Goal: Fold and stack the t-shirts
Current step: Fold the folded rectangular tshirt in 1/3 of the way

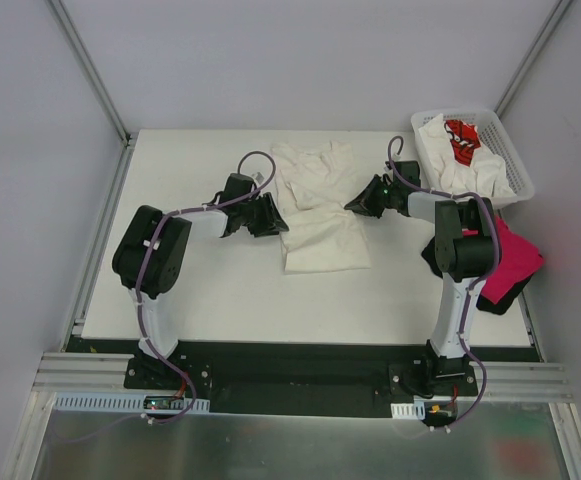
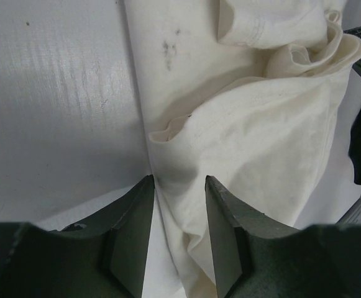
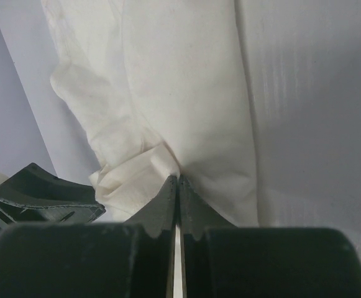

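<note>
A cream-white t-shirt [image 1: 320, 210] lies rumpled in the middle of the table, its upper half bunched. My left gripper [image 1: 278, 222] sits at its left edge. In the left wrist view the left gripper [image 2: 179, 186] is open, and the hem of the t-shirt [image 2: 255, 136] runs between the two fingers without being clamped. My right gripper [image 1: 355, 203] is at the shirt's right edge. In the right wrist view the right gripper [image 3: 178, 180] is shut, with a fold of the t-shirt [image 3: 186, 93] pinched at the tips.
A white lattice basket [image 1: 510, 150] stands at the back right, holding white shirts and one with red print [image 1: 462, 140]. A magenta-pink shirt [image 1: 515, 255] lies over a black one [image 1: 492, 298] at the table's right edge, behind the right arm.
</note>
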Available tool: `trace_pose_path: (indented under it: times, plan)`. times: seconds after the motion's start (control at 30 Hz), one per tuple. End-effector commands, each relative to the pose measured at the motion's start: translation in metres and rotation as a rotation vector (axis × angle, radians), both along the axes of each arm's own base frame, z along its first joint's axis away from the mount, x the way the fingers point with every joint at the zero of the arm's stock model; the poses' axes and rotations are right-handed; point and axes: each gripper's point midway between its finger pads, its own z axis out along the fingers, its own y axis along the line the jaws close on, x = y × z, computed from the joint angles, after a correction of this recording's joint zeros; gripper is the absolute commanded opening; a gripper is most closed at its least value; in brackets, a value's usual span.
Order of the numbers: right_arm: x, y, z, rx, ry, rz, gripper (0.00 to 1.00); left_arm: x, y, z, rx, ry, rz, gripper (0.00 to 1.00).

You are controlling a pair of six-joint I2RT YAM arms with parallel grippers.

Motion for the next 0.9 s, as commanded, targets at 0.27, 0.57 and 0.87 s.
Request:
trace_pose_path:
  times: [0.27,0.57,0.87]
  plan:
    - [0.012,0.002,0.021,0.022,-0.061,0.013,0.01,0.013,-0.012,0.006,-0.022,-0.01,0.008,0.37]
    - [0.015,0.003,0.02,0.026,-0.06,0.012,0.01,0.015,-0.013,0.003,-0.018,-0.008,0.01,0.37]
    - [0.015,0.005,0.016,0.032,-0.052,0.016,0.01,0.024,-0.021,0.007,-0.031,-0.011,0.006,0.15]
